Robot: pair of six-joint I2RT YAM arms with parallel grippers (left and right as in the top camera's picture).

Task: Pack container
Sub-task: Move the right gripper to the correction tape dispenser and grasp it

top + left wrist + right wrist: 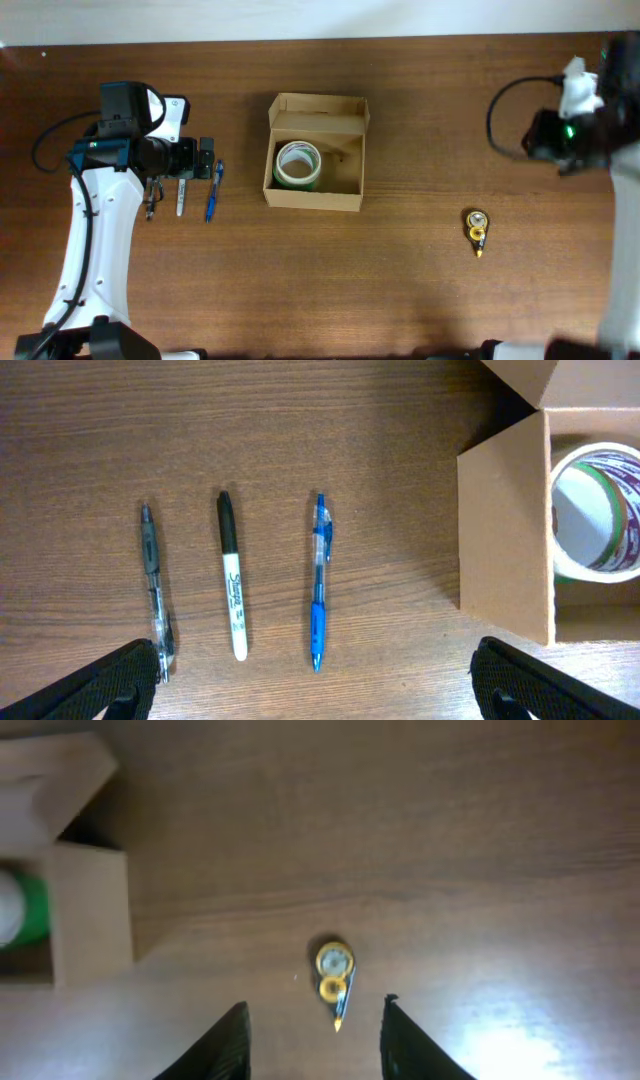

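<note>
One wide brown tabletop (400, 300) carries everything. On it, a bit left of the middle, sits the container (312, 197). It is a tan box, and its flap lid stands open on the far side.

Our left gripper (315, 670) hangs over the pens left of the box. It is spread wide and holds nothing. Our right gripper (312, 1020) hangs over the right side of the tabletop. It is partly open and empty too.

Inside the box, in its left part, lies a roll of tape (298, 165) with a green edge. So we judge that one thing is packed.

Four things wait outside. Three lie side by side left of the box, and none touch each other. A blue pen (318, 585) is closest to the box, then a black and white marker (232, 575), then a grey pen (152, 585) farthest left. Smallest of all, a little yellow gadget (334, 970) lies well to the right of the box and nearer to us.

We think the job has only begun. Four things need to go in, and then the lid may need closing.
</note>
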